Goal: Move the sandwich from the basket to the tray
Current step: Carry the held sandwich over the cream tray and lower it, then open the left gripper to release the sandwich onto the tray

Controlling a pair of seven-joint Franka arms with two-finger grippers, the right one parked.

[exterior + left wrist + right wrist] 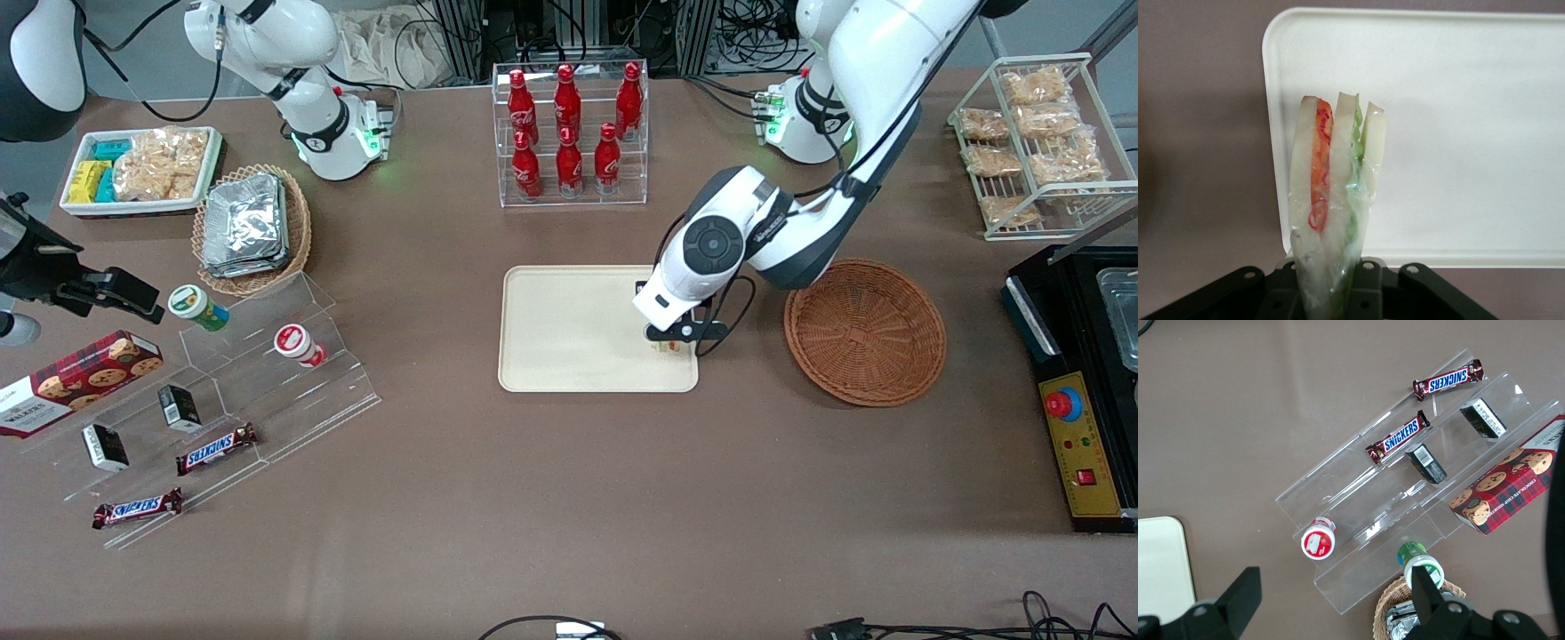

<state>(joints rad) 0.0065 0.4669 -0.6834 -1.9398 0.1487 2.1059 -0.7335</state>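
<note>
The gripper pinches the sandwich and holds it upright, long axis vertical, above the tray, at the corner nearest the empty basket.

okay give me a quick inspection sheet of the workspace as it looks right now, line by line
Surface: brown table, no spills seen.
Job's things: sandwich held upright above the corner of the cream tray nearest the brown wicker basket; basket holds nothing.
Clutter: acrylic rack of red cola bottles, tan basket of foil packets, white tray of snack packets, wire rack of snack bags, acrylic steps with Snickers bars, cookie box.
End effector: left arm's end effector over the tray, shut on the sandwich.
Cables: some along the table edge nearest the front camera.
Surroundings: control box with a red button.
</note>
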